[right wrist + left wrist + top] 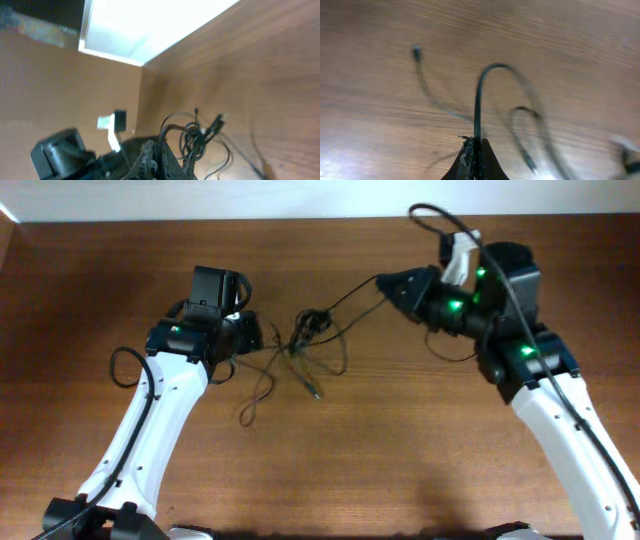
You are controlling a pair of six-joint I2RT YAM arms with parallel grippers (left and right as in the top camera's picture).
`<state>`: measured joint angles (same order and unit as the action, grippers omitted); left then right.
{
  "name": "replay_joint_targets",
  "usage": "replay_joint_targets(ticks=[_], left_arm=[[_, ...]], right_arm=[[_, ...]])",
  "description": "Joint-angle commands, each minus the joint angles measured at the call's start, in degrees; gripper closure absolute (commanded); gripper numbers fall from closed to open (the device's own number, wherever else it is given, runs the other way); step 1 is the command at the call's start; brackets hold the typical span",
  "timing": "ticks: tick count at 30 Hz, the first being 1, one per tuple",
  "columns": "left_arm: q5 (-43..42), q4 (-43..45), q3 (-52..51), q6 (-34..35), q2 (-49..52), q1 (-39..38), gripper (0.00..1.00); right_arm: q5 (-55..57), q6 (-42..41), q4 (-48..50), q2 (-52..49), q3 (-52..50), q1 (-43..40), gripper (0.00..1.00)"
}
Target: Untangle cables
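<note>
Left gripper (pixel 475 150) pinches one of the cables (pixel 312 330), whose knot hangs above the table (pixel 400 440). Right gripper (pixel 383 283) seems clamped on another strand.

Brown wooden table (pixel 380 470); thin black cables (pixel 310 323) hang tangled above mid-table.

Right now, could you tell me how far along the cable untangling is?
Done: the left gripper and right gripper are each shut on the cables. In hand: one strand stretches from the right gripper to the tangle. Left: they are still knotted together, none separated.
</note>
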<state>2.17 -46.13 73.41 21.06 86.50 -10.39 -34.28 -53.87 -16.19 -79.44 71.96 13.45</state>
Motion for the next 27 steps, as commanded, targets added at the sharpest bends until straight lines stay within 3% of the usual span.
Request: replay_joint_targets(ticks=[1,8,12,19,27], left_arm=[[8.17,-1.22,0.63,4.15,0.50,1.99,1.00],[11.10,-1.97,0.63,6.54,0.94,5.46,1.00],[9.46,-1.95,0.63,6.80,0.94,6.16,1.00],[12.92,-2.86,0.63,8.59,0.94,6.67,1.00],[14.05,-5.88,0.63,14.12,0.94,12.96,1.00]], right_arm=[[1.31,0.39,0.96,4.00,3.80,-6.56,0.96],[-7.34,-0.63,0.87,5.75,15.13,-17.73,0.96],[-11.74,-0.59,-0.37,5.62,15.98,-18.32,0.96],[-9.51,-0.48,-2.47,5.14,15.98,-19.58,0.96],[-3.50,-0.33,-6.14,5.09,15.98,-29.62,0.96]])
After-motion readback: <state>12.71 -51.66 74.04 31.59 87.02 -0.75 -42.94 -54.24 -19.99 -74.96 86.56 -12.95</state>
